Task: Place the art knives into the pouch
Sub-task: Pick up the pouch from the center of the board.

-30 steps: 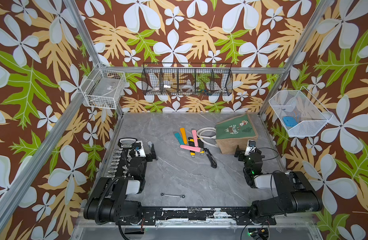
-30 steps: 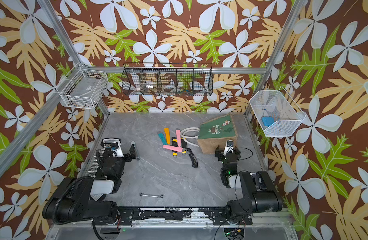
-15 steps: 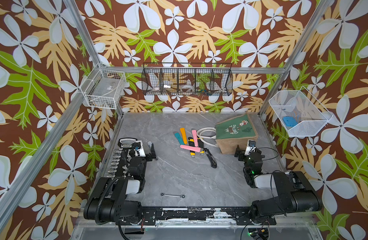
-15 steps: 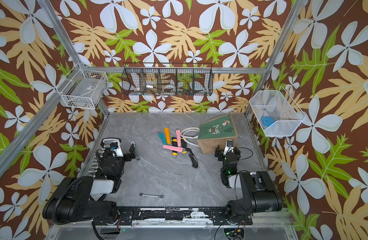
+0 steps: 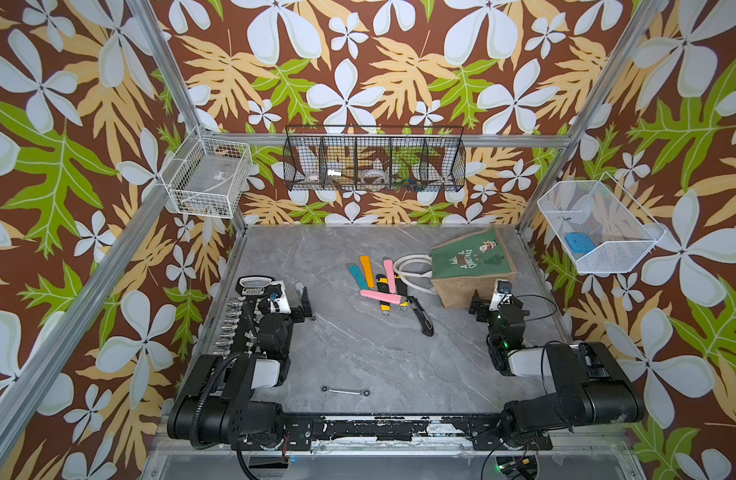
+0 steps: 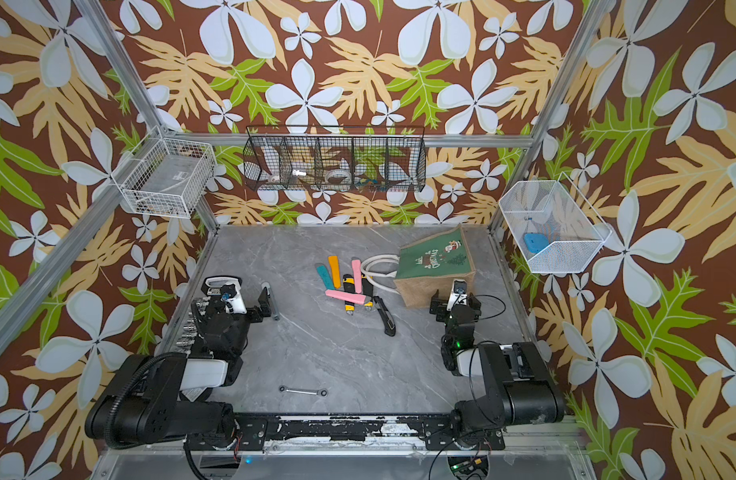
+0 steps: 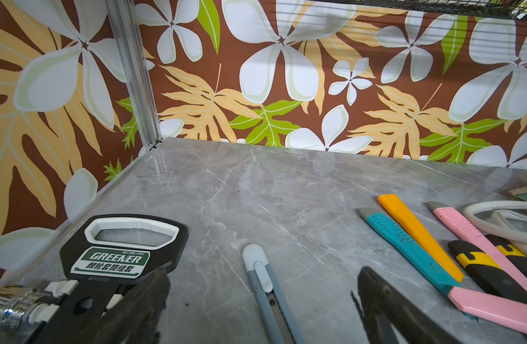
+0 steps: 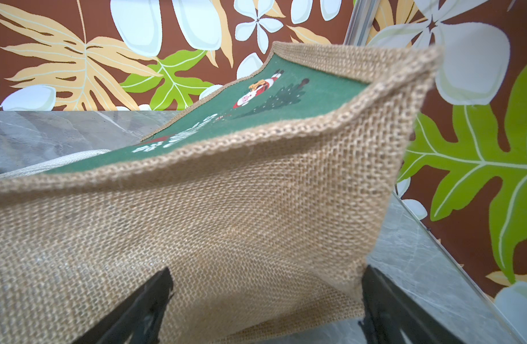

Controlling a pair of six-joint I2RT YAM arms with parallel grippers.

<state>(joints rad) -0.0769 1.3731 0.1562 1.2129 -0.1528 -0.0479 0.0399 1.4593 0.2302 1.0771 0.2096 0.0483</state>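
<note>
We see the pouch [image 5: 472,266] lying on its side at the far right of the table [image 5: 358,357], with its rope handles [image 5: 412,270] reaching toward a cluster of coloured knives [image 5: 381,297]. Our right gripper [image 8: 268,269] stands wide open and empty, close before the pouch's jute wall. Our left gripper [image 7: 264,272] is equally wide and empty, with a grey knife [image 7: 268,300] on the table in line with its gap.

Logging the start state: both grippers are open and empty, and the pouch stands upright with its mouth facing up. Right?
Not quite: the pouch lies on its side, green panel up, its handles on the table, as both top views show. The left gripper and right gripper are open and empty.
</note>
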